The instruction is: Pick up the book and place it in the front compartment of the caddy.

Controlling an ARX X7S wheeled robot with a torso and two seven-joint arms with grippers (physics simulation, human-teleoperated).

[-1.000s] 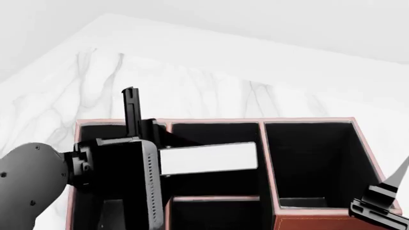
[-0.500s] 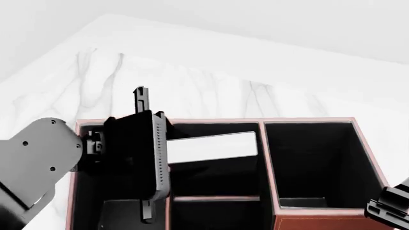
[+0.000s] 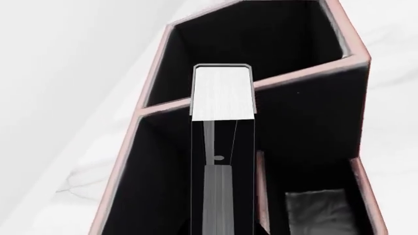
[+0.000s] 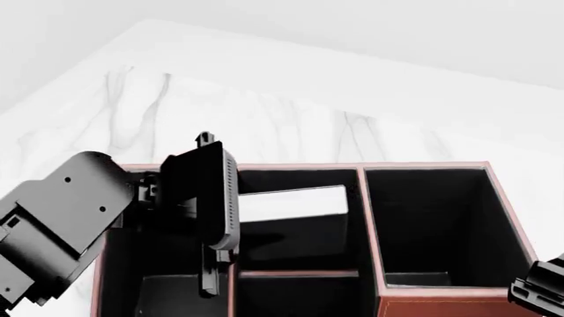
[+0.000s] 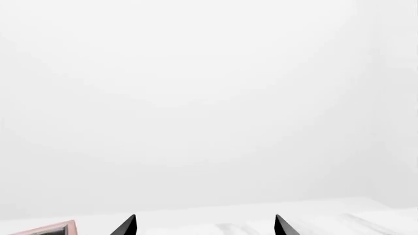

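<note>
Book (image 4: 295, 203) on edge, white page edges up, inside rear compartment of caddy (image 4: 370, 218), leaning near divider. Left gripper (image 4: 211, 218) hangs over caddy's left side, probably keeping book upright; its grip hidden by own body, cannot tell. Right gripper (image 5: 204, 226) by caddy's near right corner, fingers spread, empty. Book's lower part lost in black lining.
</note>
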